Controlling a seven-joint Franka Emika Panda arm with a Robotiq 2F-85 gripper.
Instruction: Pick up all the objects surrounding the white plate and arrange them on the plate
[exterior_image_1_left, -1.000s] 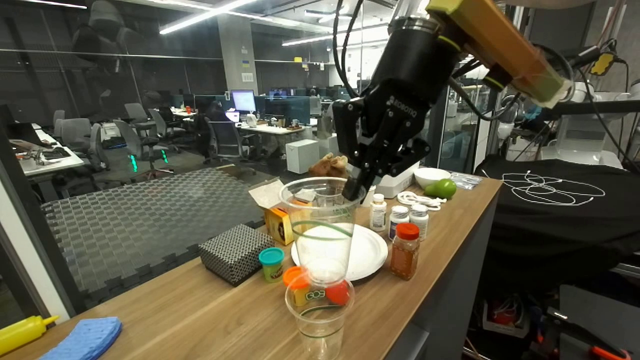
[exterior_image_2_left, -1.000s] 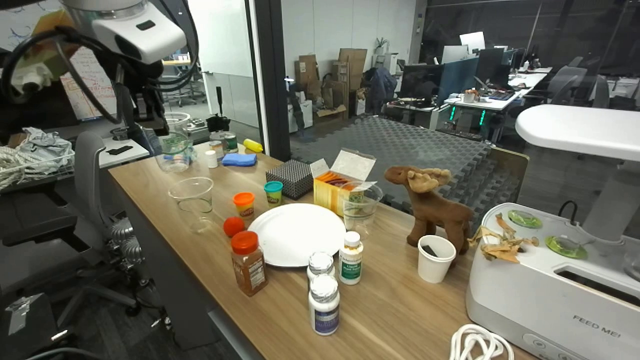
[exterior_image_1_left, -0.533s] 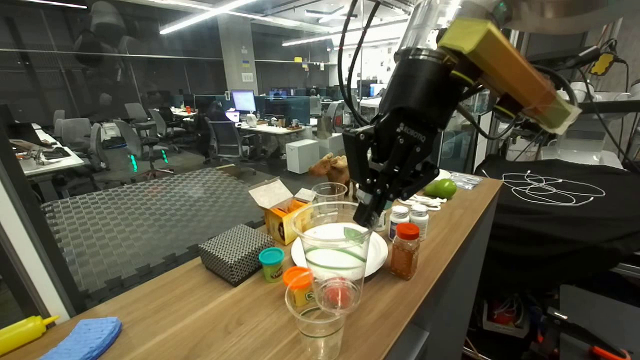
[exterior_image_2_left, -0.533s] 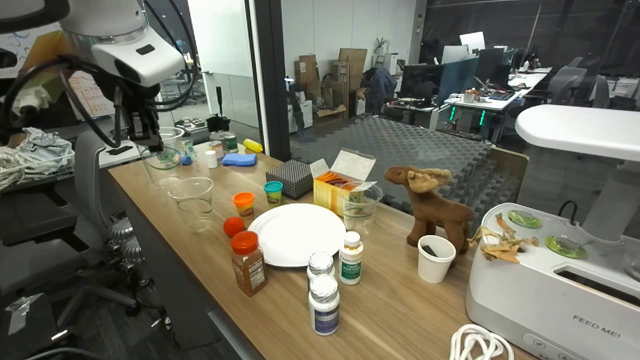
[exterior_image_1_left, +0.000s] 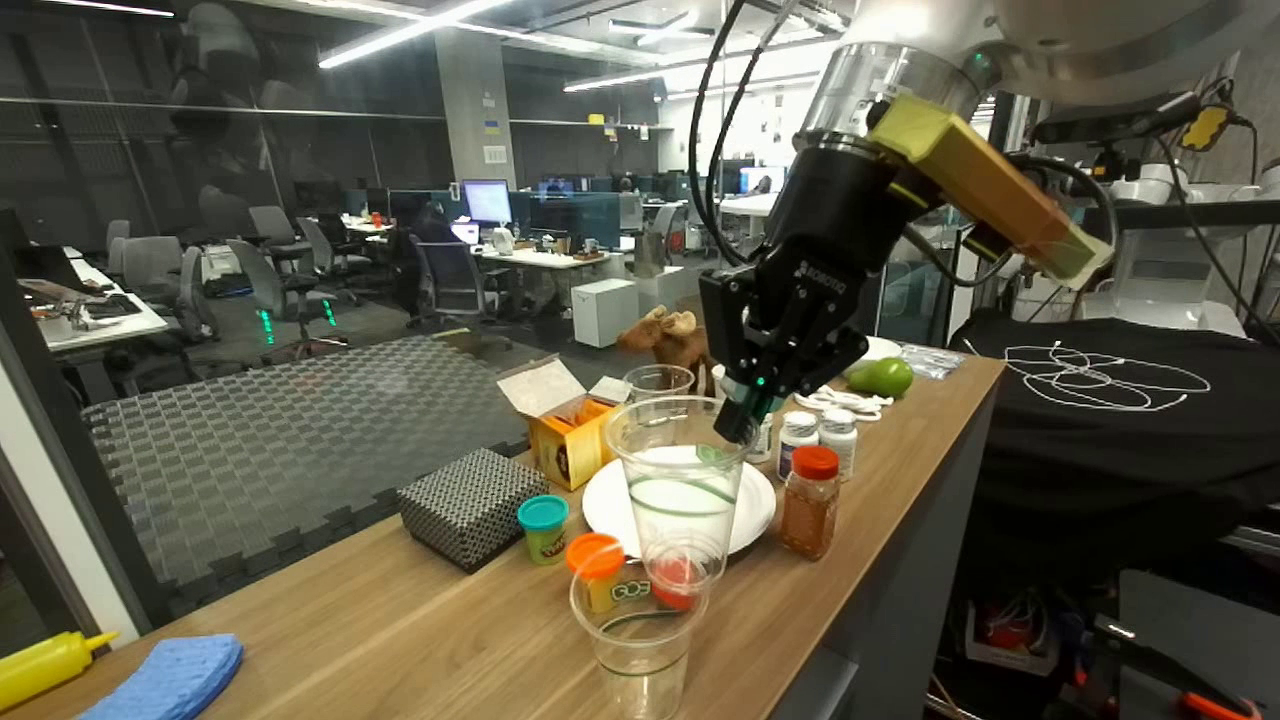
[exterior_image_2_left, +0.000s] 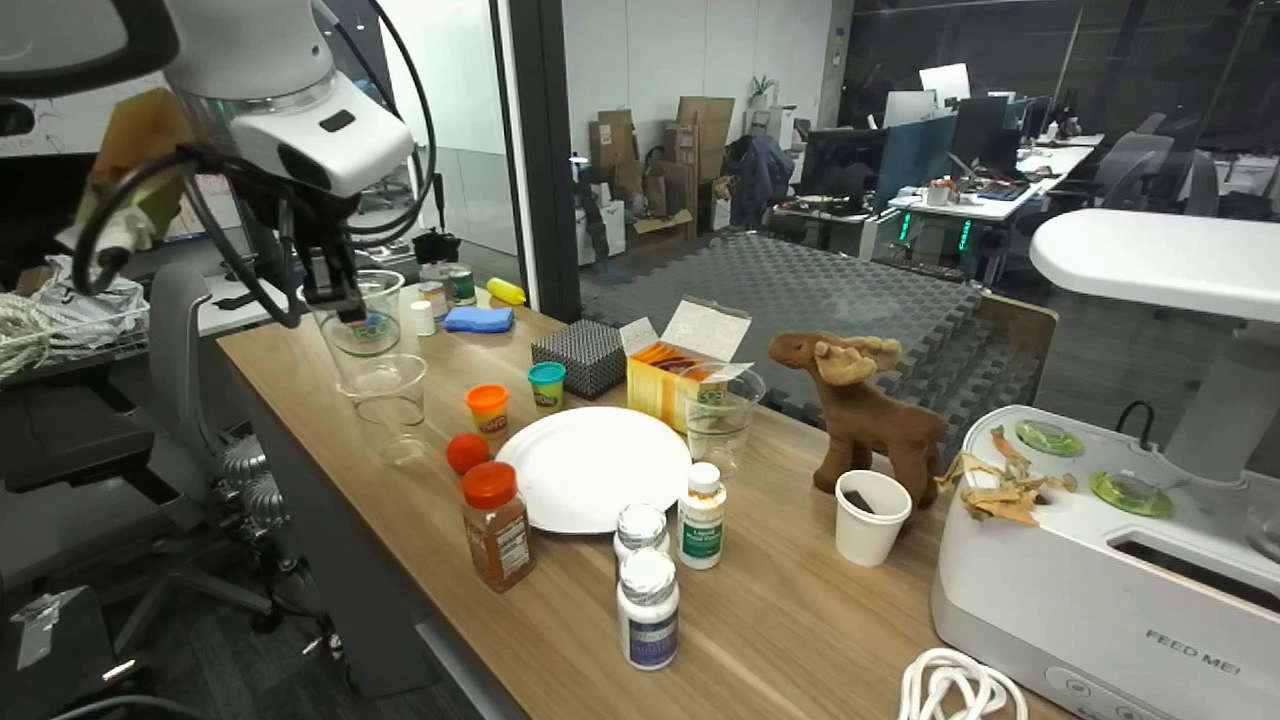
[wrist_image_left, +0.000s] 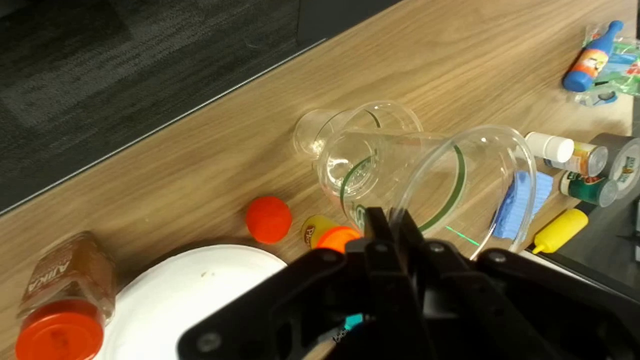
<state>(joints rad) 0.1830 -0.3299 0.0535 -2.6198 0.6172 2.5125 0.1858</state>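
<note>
As fingers pinch clear cup, round plate, woodgrain counter

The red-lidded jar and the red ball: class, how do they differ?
The red-lidded jar is tall and boxy; the red ball is round. The jar is larger than the ball. The jar bears printing; the ball shows none. Both rest on the table beside the white plate.

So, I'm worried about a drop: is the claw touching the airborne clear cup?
Touching: the wrist view shows the claw pinching the airborne clear cup, its rim caught between the jaws.
</note>
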